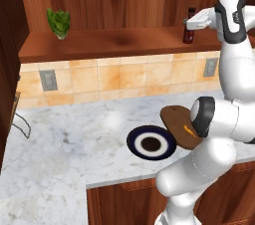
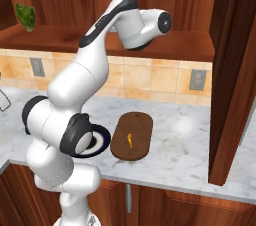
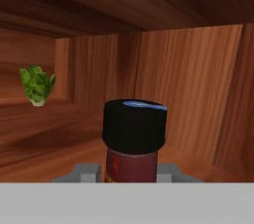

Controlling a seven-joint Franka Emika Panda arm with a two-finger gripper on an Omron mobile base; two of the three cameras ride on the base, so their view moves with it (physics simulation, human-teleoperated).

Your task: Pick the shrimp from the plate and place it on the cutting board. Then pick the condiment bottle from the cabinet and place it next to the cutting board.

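Left base view: arm raised, gripper (image 1: 190,24) flanking condiment bottle (image 1: 189,32) on cabinet (image 1: 119,44) shelf.

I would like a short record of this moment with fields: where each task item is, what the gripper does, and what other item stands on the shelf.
shrimp: lying on the cutting board
plate: on the marble counter, left of the board, nothing on it
condiment bottle: upright on the cabinet shelf, right end
gripper: at the bottle, jaws on both sides of its body below the black cap; firm grip cannot be confirmed
other item: green leafy vegetable at the left end of the shelf
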